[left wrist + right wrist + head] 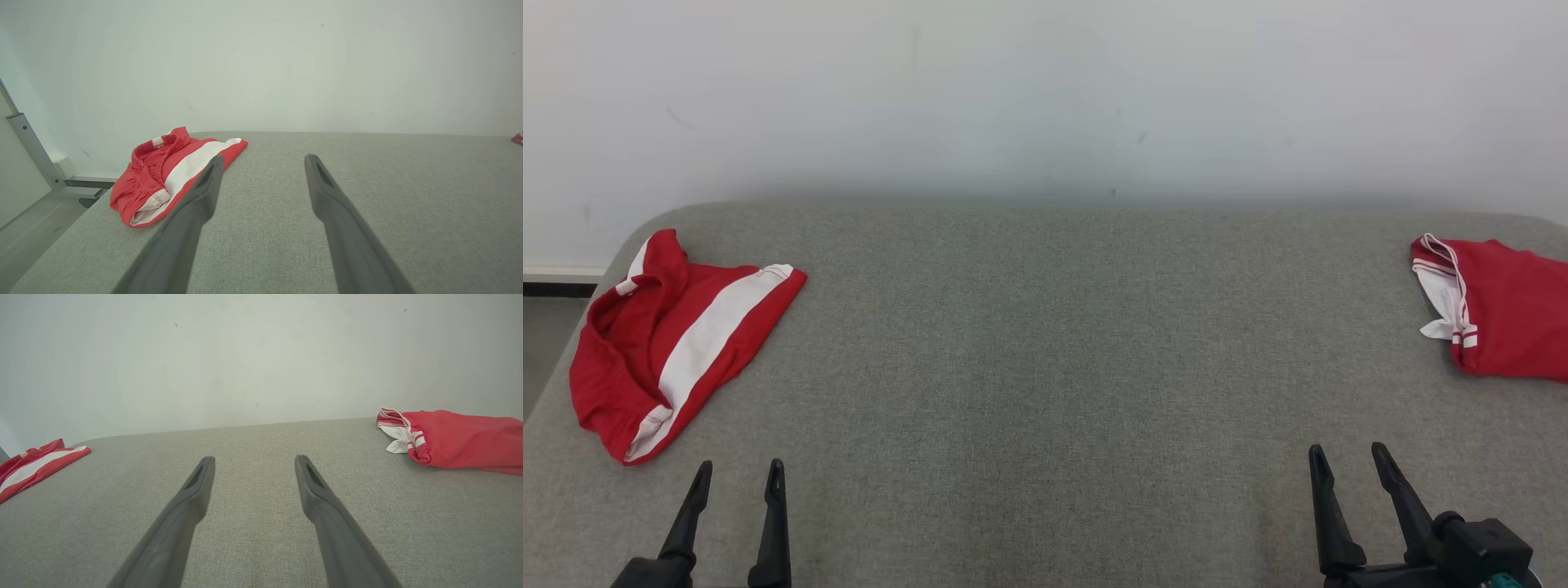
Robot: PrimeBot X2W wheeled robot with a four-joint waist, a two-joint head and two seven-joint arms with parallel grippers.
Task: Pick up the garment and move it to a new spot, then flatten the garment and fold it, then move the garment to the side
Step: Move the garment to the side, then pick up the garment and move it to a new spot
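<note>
Progress, by look: one garment seems finished, next not yet picked up. Left gripper (740, 465) — fingers spread wide, empty, low over near left of grey fabric-covered table (1045, 343). Right gripper (1347, 447) likewise spread, empty, near right. Red shorts with white side stripe (678, 335) lie crumpled at far-left edge, just beyond left gripper. Folded red garment with white striped trim (1503, 310) sits at far-right edge — shorts' pickup, flattening, folding, setting aside all left.
</note>
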